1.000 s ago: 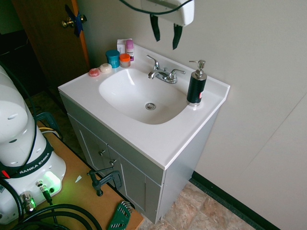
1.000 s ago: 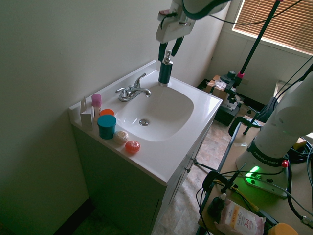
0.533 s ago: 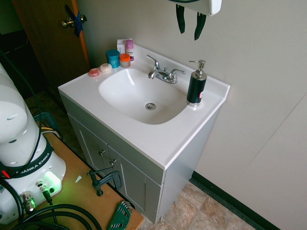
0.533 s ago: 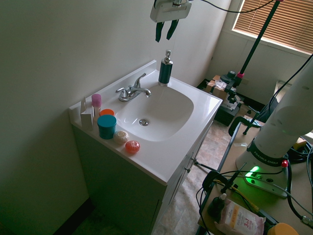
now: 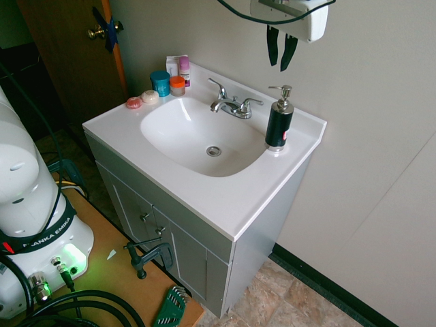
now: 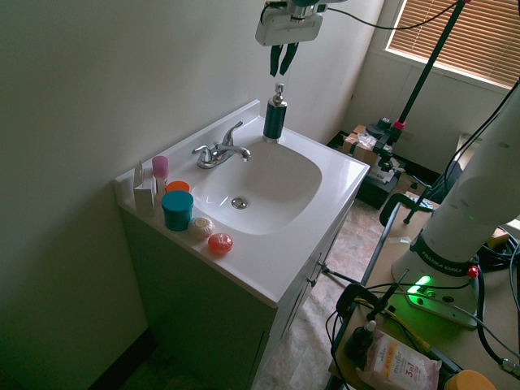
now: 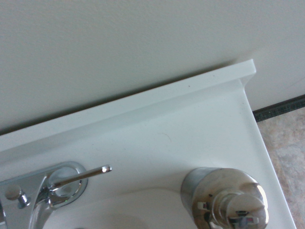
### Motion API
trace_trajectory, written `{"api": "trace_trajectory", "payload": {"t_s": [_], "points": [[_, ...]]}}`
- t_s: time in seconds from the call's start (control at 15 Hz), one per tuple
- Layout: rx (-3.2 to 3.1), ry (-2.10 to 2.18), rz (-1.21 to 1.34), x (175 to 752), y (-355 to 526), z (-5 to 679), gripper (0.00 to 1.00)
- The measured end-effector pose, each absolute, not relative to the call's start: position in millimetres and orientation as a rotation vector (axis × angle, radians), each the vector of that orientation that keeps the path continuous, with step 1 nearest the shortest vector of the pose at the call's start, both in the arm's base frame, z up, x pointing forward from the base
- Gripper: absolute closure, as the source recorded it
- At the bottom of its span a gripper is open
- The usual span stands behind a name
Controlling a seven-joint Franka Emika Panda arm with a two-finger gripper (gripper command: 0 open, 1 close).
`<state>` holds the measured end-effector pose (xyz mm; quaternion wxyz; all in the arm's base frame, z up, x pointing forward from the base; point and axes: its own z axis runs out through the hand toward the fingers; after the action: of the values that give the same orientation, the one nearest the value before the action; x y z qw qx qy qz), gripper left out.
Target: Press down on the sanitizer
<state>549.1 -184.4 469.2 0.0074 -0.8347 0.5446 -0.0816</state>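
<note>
While the gripper hangs in the air above the worktop, its two dark fingers point down and stand a little apart, with nothing between them; below it, the sanitizer, a black cylindrical bottle with a silver pump head and spout, stands upright on the worktop at the edge of the basin, near the back corner, and the fingers do not touch it; the wrist view looks down on its shiny round top, with one handle of the faucet well to one side; the chrome faucet sits behind the basin, between the sanitizer and a group of small things at the far end; that group has a teal jar, a jar with an orange lid, a bottle with a pinkish-purple cap, a white box, and two small round items, one whitish and one red.
</note>
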Motion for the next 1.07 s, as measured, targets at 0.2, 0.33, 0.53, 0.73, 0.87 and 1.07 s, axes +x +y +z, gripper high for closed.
{"api": "trace_trajectory", "payload": {"t_s": [0.2, 0.33, 0.53, 0.73, 0.87, 1.07], "points": [[-2.598, 1.727, -0.234, 549, -193, 460, 1.00], [-2.596, 1.738, -0.226, 549, -198, 453, 1.00], [-2.593, 1.747, -0.217, 548, -205, 449, 1.00], [-2.593, 1.755, -0.199, 547, -213, 441, 1.00], [-2.593, 1.755, -0.202, 548, -214, 438, 1.00], [-2.592, 1.755, -0.197, 549, -213, 436, 1.00]]}}
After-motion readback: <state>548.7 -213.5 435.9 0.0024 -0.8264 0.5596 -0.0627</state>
